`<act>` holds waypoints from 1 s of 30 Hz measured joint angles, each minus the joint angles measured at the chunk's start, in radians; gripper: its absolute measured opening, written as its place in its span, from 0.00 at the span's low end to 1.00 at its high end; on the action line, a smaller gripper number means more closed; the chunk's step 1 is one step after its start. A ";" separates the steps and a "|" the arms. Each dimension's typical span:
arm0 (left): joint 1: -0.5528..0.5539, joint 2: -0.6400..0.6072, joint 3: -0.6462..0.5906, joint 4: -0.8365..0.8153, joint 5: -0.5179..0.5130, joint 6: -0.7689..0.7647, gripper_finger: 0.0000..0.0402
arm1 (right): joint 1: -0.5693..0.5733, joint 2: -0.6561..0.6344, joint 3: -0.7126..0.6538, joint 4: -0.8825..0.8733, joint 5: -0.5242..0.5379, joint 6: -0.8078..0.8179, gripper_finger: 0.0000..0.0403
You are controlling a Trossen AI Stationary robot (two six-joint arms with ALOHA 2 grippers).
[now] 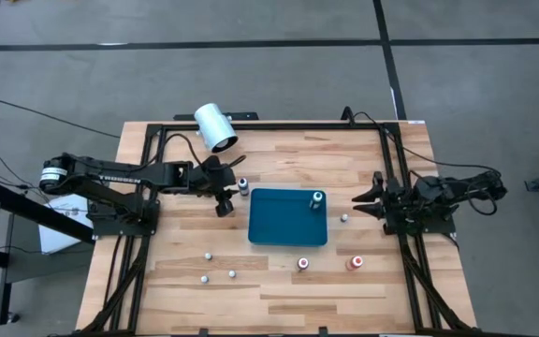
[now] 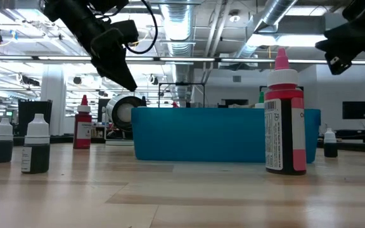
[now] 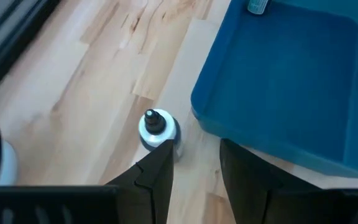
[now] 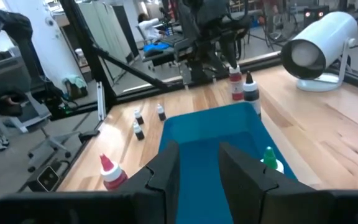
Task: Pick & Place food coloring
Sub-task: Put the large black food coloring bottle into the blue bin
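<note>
Several small food coloring bottles stand upright on the wooden table. A blue one [image 3: 157, 129] with a white collar stands just beyond my left gripper [image 3: 194, 155], off the blue tray's [image 1: 288, 234] far left corner. My left gripper [image 1: 223, 202] hovers above the table, slanting down, open, with nothing between its fingers. A green bottle [image 1: 317, 199] stands inside the tray at its far right corner. Two red bottles [image 1: 302, 265] [image 1: 355, 263] stand near the tray's front. My right gripper [image 1: 363, 199] waits raised at the tray's right, open and empty.
A large white cylinder [image 1: 215, 127] lies at the table's far left. Three tiny bottles [image 1: 208, 255] [image 1: 202, 278] [image 1: 233, 274] stand at the front left, one more [image 1: 344, 218] right of the tray. Black frame rails [image 1: 157, 150] edge the table.
</note>
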 joint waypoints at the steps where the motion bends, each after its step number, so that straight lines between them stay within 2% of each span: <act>1: 0.000 0.000 0.000 0.000 -0.008 0.015 0.30 | 0.000 0.000 -0.003 0.000 0.000 0.000 0.24; 7: 0.011 0.000 0.000 0.000 -0.075 -0.021 0.30 | 0.000 0.000 -0.015 0.004 0.000 0.002 0.24; 14: 0.052 0.000 0.000 0.000 -0.022 -0.086 0.36 | 0.000 0.000 -0.015 0.005 0.001 0.002 0.24; 22: 0.068 0.003 0.000 0.032 0.006 -0.060 0.47 | 0.000 0.000 -0.015 0.005 0.001 0.000 0.24; 27: 0.069 0.069 0.000 0.090 0.048 -0.024 0.50 | 0.000 0.000 -0.015 0.004 0.001 0.000 0.24; 30: 0.068 0.115 -0.001 0.091 0.038 -0.005 0.50 | 0.000 0.000 -0.015 0.004 0.001 0.000 0.24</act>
